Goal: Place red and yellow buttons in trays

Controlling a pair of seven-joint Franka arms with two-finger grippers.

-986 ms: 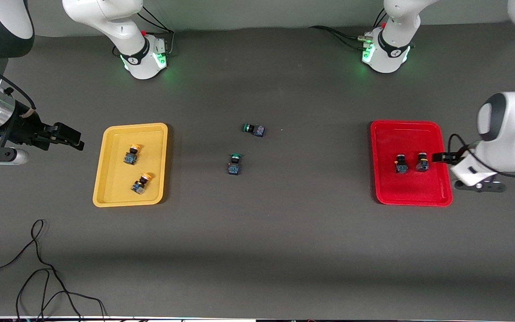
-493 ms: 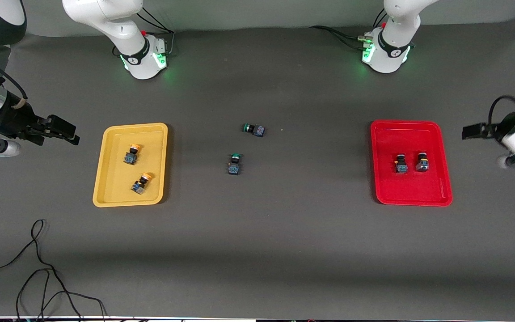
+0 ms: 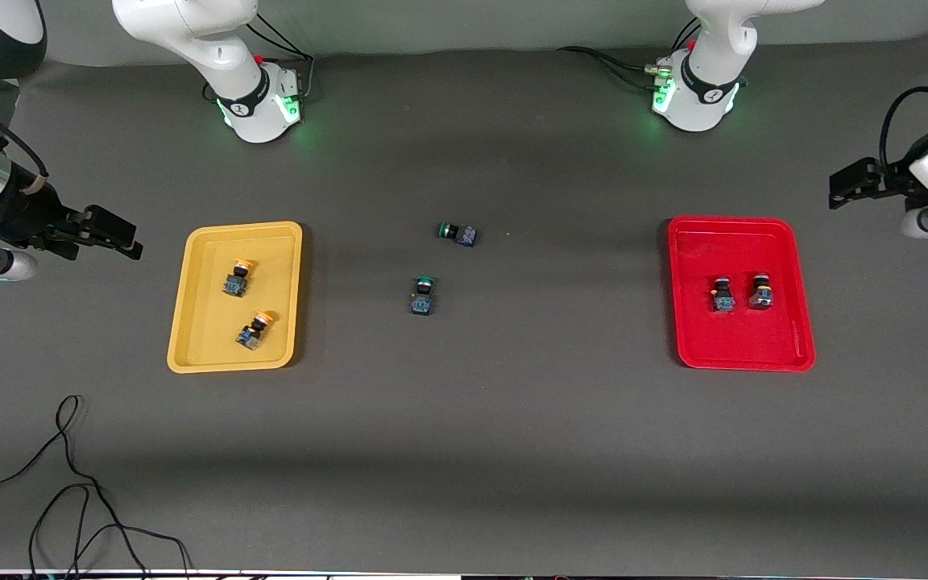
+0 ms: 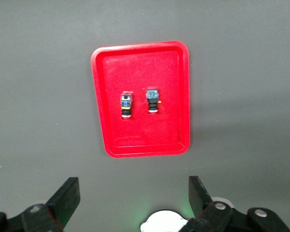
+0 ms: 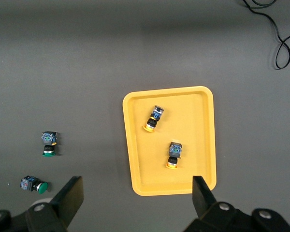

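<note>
The yellow tray (image 3: 205,346) lies toward the right arm's end and holds two yellow-capped buttons (image 3: 237,276) (image 3: 255,330). The red tray (image 3: 742,346) lies toward the left arm's end and holds two red buttons (image 3: 723,295) (image 3: 760,292) side by side. My right gripper (image 3: 127,242) is open and empty, up in the air off the yellow tray's outer side. My left gripper (image 3: 838,189) is open and empty, raised off the red tray's outer corner. The left wrist view shows the red tray (image 4: 135,67) and both buttons (image 4: 127,105) (image 4: 152,100). The right wrist view shows the yellow tray (image 5: 193,116) and its buttons (image 5: 154,119) (image 5: 174,154).
Two green-capped buttons (image 3: 457,233) (image 3: 423,295) lie on the dark table between the trays; they also show in the right wrist view (image 5: 49,143) (image 5: 34,184). A black cable (image 3: 69,483) lies loose near the front edge at the right arm's end.
My left gripper has risen from the red tray and swung out past its outer side, leaving both buttons in it. My right gripper drew back slightly.
</note>
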